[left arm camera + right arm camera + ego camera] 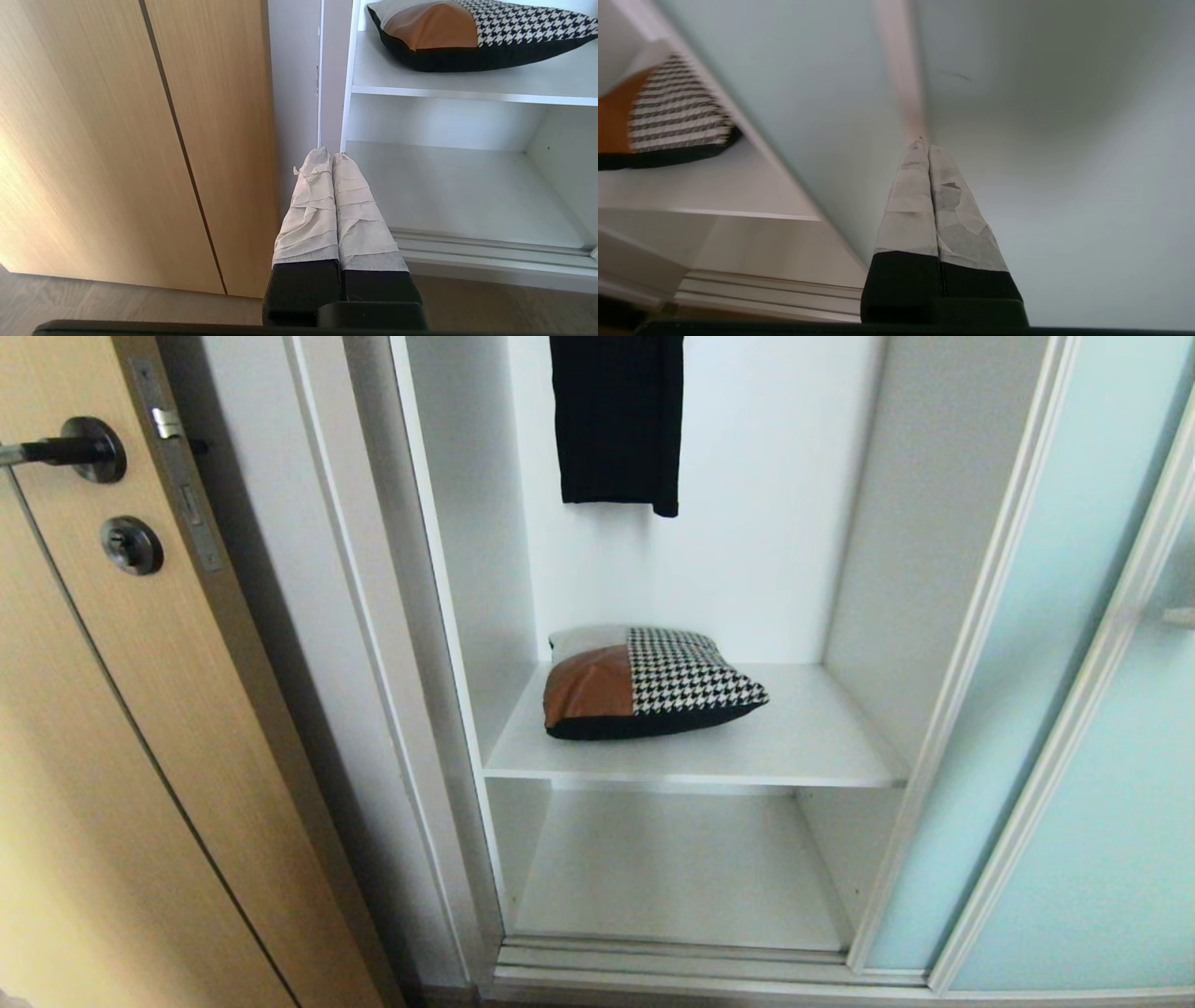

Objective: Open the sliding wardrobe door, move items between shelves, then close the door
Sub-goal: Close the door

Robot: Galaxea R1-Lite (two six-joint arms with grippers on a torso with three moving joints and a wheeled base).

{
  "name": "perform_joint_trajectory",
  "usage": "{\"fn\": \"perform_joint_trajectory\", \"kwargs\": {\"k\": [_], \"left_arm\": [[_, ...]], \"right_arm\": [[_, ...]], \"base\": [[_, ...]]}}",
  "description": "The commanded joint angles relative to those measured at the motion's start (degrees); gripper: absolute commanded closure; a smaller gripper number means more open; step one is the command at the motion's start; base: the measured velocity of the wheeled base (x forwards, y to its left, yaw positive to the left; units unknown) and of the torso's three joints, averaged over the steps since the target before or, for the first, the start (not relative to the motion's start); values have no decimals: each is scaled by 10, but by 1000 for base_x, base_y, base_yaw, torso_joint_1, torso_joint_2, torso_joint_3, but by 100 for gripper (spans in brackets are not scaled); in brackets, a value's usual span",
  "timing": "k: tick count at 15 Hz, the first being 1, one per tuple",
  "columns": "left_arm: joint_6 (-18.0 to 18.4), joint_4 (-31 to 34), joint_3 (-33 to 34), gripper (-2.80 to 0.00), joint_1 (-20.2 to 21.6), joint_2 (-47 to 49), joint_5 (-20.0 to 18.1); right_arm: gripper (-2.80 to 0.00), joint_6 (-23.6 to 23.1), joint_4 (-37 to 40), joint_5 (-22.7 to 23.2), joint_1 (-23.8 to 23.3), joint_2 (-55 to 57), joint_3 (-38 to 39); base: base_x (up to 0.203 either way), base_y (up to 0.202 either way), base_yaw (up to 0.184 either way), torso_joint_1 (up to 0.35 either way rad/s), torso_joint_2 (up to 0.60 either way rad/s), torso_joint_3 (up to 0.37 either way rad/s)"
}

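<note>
The sliding wardrobe door (1008,709), frosted pale aqua glass in a slim silver-white frame, stands slid to the right, leaving the wardrobe open. A patchwork cushion (644,683) lies on the upper white shelf (803,747); the lower shelf (672,868) holds nothing. The cushion (467,32) also shows in the left wrist view and, partly, in the right wrist view as the cushion (668,121). My right gripper (923,144) is shut, its tips close to the door's frame strip (901,70), with nothing held. My left gripper (331,156) is shut and empty, low in front of the wardrobe's left post. Only my right gripper's tips show in the head view, at the far right edge.
A light wood hinged door (112,728) with a lever handle (65,450) stands left of the wardrobe. A black garment (618,420) hangs above the cushion. The bottom sliding track (672,966) runs along the floor edge.
</note>
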Motion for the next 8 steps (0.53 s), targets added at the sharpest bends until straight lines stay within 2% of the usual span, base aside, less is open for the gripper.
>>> {"fn": "perform_joint_trajectory", "kwargs": {"k": [1,8], "left_arm": [[0,0,1,0,0,0,0],[0,0,1,0,0,0,0]], "right_arm": [[0,0,0,-10,1,16,-1],[0,8,0,-11,11,32,-25]], "base": [[0,0,0,0,0,0],[0,0,0,0,0,0]]}}
